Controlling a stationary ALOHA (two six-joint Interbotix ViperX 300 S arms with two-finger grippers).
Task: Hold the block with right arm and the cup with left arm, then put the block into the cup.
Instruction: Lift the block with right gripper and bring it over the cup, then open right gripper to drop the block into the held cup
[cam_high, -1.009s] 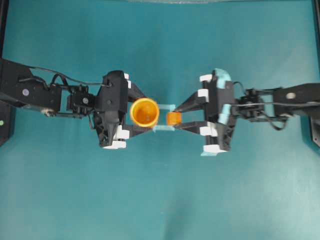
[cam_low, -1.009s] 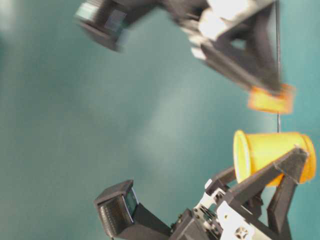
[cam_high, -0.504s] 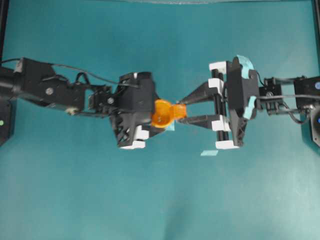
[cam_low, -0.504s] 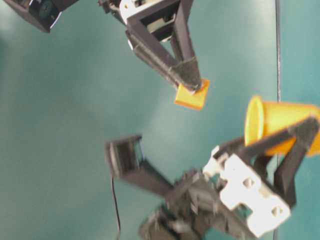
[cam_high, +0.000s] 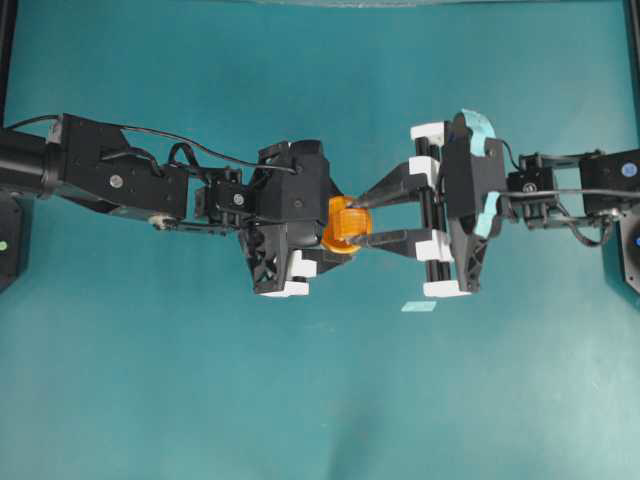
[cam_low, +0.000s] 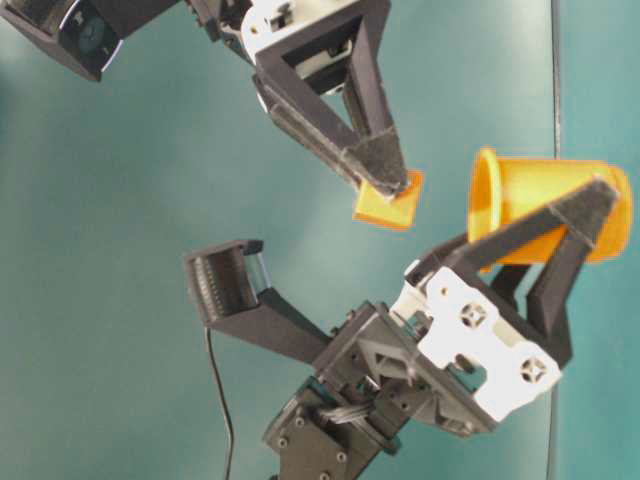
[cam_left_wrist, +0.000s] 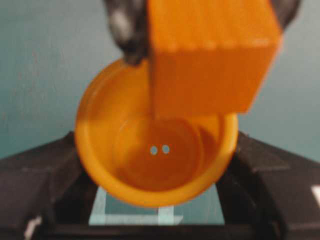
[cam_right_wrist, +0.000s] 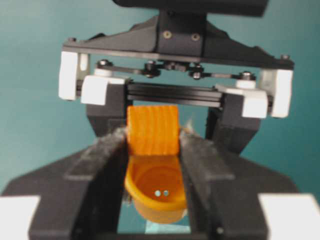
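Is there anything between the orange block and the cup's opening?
No. In the table-level view only bare teal background shows between the block, held in the right hand, and the cup rim.

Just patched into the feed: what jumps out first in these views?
Mid-frame, both arms meet in the air: the right tool pinches the block right at the mouth of the cup, which the left tool grips upright below it. From the left wrist view the block looms over the cup's rim, not yet inside.
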